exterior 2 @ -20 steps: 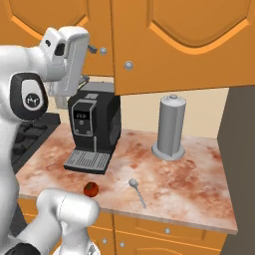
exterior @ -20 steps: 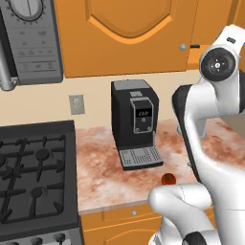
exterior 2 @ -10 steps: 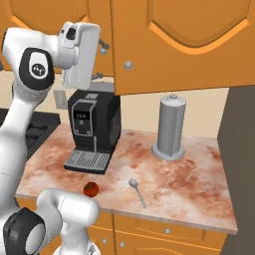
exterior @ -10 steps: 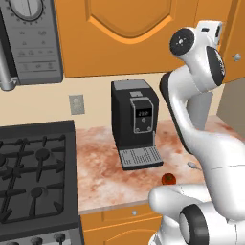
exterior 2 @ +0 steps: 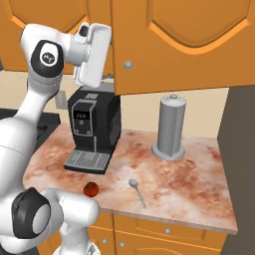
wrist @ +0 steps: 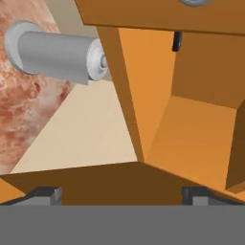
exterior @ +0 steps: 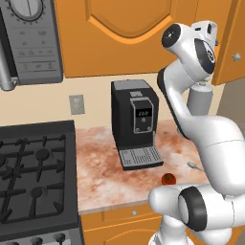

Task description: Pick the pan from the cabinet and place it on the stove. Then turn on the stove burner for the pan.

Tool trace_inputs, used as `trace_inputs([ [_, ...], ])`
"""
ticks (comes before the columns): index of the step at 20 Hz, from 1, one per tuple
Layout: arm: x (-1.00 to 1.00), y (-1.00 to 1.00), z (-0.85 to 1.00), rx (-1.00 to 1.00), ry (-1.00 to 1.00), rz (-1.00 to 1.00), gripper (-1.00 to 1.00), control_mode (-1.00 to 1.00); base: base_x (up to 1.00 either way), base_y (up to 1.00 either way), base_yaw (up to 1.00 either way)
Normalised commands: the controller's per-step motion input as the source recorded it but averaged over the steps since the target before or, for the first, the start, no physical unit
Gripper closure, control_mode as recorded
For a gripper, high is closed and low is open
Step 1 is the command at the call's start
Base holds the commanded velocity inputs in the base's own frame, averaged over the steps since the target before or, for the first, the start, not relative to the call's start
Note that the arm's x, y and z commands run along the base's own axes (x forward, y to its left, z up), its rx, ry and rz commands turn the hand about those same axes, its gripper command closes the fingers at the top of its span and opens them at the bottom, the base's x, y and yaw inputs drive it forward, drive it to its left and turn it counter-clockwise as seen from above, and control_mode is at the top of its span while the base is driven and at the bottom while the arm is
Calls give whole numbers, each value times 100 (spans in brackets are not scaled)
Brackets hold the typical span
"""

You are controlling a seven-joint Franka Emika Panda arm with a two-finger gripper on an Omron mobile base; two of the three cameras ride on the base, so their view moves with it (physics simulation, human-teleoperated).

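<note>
The cabinet (exterior 2: 179, 40) hangs above the counter, and its knob (exterior 2: 128, 64) sits at the door's lower left corner. My hand (exterior 2: 93, 52) is raised to the door's left edge. In the hand view my gripper (wrist: 122, 194) is open, fingertips (wrist: 45, 194) wide apart with nothing between them, facing the shaded orange inside of the cabinet (wrist: 191, 129). A short black stub (wrist: 177, 40) shows high inside; I cannot tell whether it is the pan's handle. The rest of the pan is hidden. The stove (exterior: 33, 177) with its burner (exterior: 42, 154) lies at the lower left.
A black coffee machine (exterior: 135, 122) stands mid-counter. A grey canister (exterior 2: 171, 127) stands to its right. A small red fruit (exterior 2: 90, 189) and a spoon (exterior 2: 137, 189) lie near the front edge. The microwave (exterior: 31, 40) hangs above the stove.
The arm has straightened and moved the raised hand across to the cabinet door's edge. The gripper stayed open.
</note>
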Motion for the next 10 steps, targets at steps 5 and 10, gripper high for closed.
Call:
trace_inputs([
  [5,-23,-34,-8,-4,7,-13,-100,-100,0,0,0],
  [10,-46,-33,-5,-4,3,-16,-100,-100,0,0,0],
])
